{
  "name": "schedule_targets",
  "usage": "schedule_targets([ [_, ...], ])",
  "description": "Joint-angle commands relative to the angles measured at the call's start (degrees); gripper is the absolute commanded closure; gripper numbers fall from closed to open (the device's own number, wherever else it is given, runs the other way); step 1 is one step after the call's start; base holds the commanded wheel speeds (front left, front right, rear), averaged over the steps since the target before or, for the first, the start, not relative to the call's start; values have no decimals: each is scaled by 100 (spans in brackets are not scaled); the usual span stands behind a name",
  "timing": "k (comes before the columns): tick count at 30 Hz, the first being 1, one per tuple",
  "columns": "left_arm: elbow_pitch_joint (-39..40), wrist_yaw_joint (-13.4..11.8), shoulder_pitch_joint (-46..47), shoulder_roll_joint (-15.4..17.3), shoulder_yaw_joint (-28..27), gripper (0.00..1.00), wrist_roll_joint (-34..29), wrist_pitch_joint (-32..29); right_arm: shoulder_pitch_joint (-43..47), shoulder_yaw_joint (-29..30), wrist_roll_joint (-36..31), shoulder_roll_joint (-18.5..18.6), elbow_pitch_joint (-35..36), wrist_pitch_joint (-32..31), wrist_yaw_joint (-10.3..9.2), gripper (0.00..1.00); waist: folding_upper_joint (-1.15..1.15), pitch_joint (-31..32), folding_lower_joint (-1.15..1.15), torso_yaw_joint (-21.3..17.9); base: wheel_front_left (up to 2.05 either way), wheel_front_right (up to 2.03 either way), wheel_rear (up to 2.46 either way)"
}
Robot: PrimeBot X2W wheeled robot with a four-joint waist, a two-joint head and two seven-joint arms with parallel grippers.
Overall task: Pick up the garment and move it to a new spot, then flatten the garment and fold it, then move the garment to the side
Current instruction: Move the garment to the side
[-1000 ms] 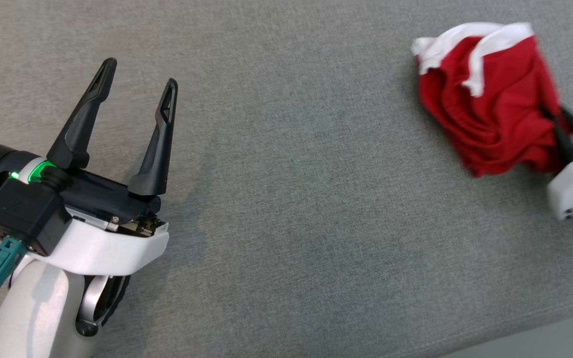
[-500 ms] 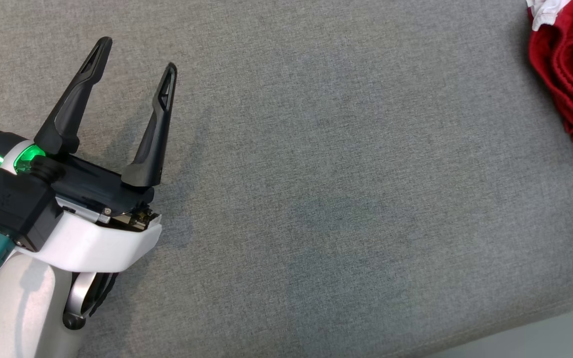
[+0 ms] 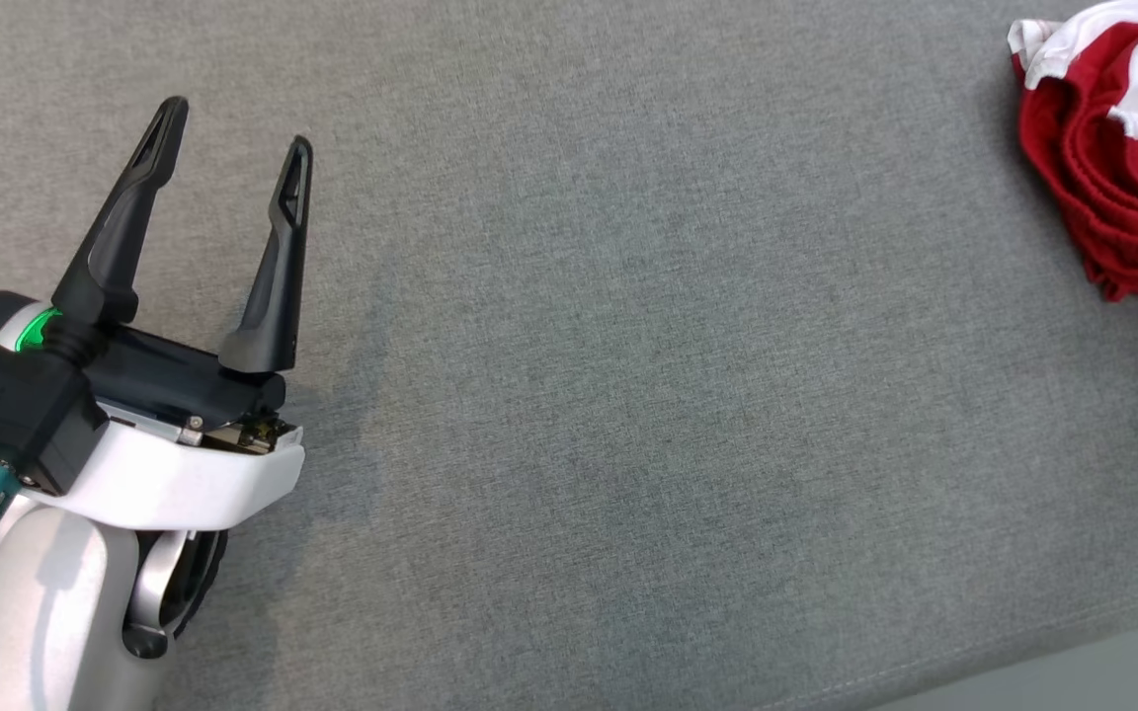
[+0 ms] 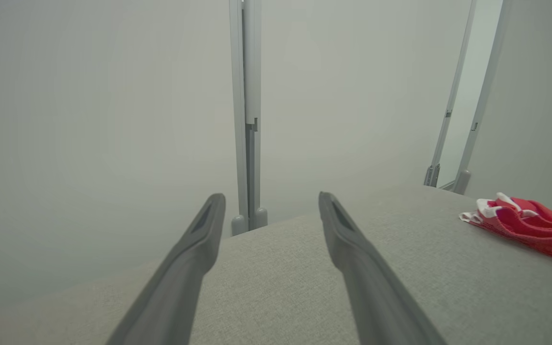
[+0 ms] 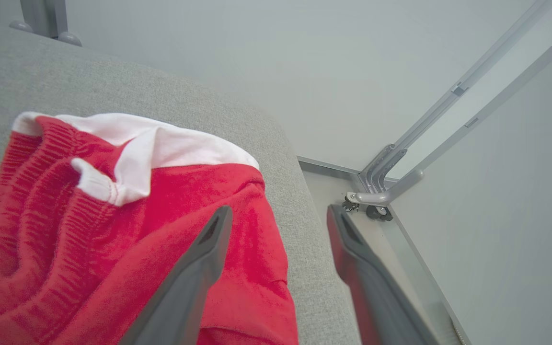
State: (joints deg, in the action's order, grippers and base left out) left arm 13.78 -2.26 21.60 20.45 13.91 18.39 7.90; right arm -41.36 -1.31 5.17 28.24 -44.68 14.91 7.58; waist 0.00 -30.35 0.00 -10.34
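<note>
The garment is a folded red piece with white trim, lying at the far right of the grey fabric surface. It also appears in the left wrist view as a low red bundle far to the right. My right gripper is open over the garment; its left finger crosses the red cloth and its right finger hangs past the surface's edge. My left gripper is open and empty at the lower left, well away from the garment, and its own wrist view shows it open too.
The surface's front edge runs across the lower right, with floor beyond. Its right end drops off just beside the garment. Grey metal frame posts stand behind the surface against pale walls, and another post stands at the corner.
The garment has travelled to the right, away from my left gripper. The right gripper, shut on it a second ago, has left the head view. The left gripper shifted slightly left.
</note>
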Motion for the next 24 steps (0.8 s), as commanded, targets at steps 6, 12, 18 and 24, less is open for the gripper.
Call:
schedule_targets([
  [6, -280, -187, -389, -113, -87, 0, 153, 187, 973, 652, 513, -810, 1320, 30, -15, 0, 0, 577, 0, 224, 0, 0, 0],
  [12, -480, -307, -701, -172, -187, 0, 255, 286, 1541, 616, 506, -1442, 2082, 28, -14, 0, 0, 958, 0, 431, 0, 0, 0],
  [18, -680, -478, -1058, -236, -298, 0, 367, 367, 2060, 466, 418, -2063, 2778, -40, -12, 0, 0, 1359, 0, 778, 0, 0, 0],
  [24, -833, -601, -1380, -301, -309, 0, 382, 438, 2519, 333, 269, -2295, 3308, -322, -11, 0, 0, 1737, 0, 1139, 0, 0, 0],
])
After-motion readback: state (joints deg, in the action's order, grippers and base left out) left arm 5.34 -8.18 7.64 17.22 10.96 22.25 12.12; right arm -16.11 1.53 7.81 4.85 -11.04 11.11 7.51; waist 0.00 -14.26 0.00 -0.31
